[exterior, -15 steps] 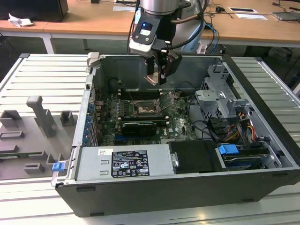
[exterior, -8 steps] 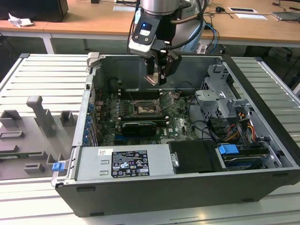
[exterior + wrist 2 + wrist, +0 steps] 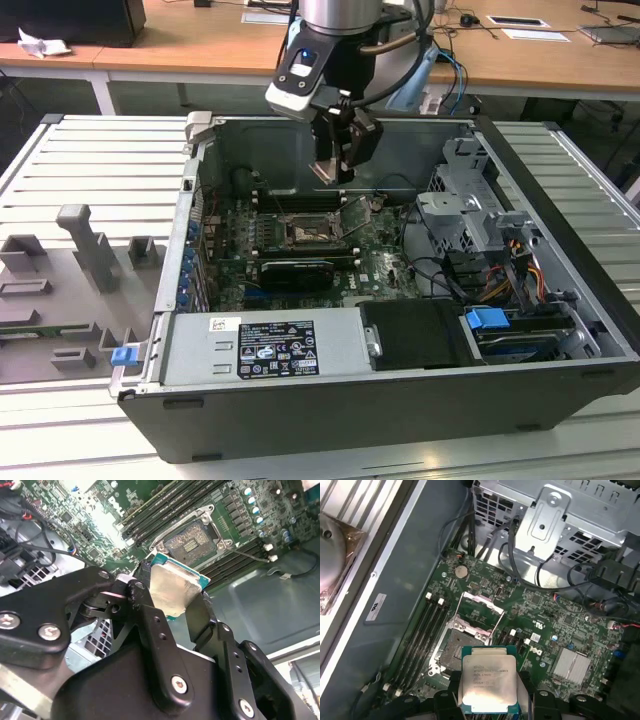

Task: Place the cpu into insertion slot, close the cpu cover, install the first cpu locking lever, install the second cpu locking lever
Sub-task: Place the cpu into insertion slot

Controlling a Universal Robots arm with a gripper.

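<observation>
cpu [image 3: 488,680] is light, thin and stiff. We rate it fragile: the contact side and the socket pins won't tolerate scraping or a tilted drop, and the metal lid looks slick. Best taken by opposite edges, faces untouched. In the first wrist view that's the hold we have: jaws pinching the cpu edge to edge, lid face up toward the camera. It hangs in the air above the motherboard [image 3: 555,625], just short of the insertion slot [image 3: 456,647] and clear of it. The slot is bare, cpu cover [image 3: 479,611] swung open beside it.
</observation>
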